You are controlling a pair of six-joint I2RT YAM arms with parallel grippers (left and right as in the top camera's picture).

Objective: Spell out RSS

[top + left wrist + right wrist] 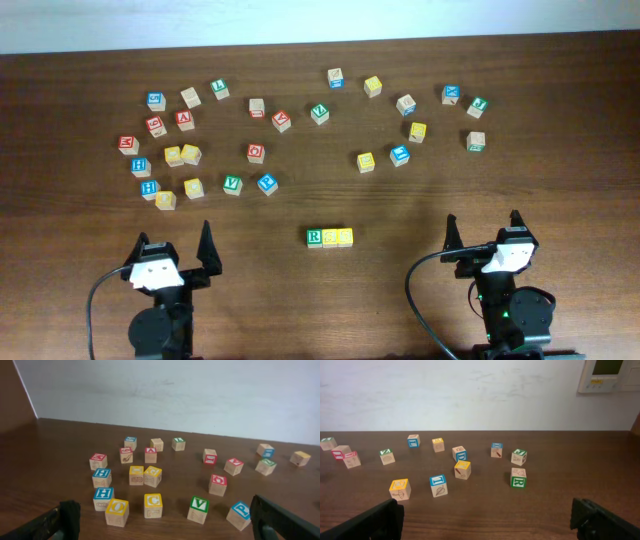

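Three letter cubes stand touching in a row at the table's front middle in the overhead view: a green-faced cube with a white R [315,237], then two yellow-faced cubes [331,237] [345,237]. Their letters are too small to read. This row is out of both wrist views. My left gripper [177,253] is open and empty at the front left, its fingers at the bottom corners of the left wrist view [165,522]. My right gripper [482,231] is open and empty at the front right, also seen in the right wrist view [487,520].
Many other letter cubes lie scattered across the far half of the table. Near the left arm are yellow O [117,511], yellow C [153,505], green V [198,509] and blue P [240,515]. Another green R cube [518,478] lies ahead of the right arm.
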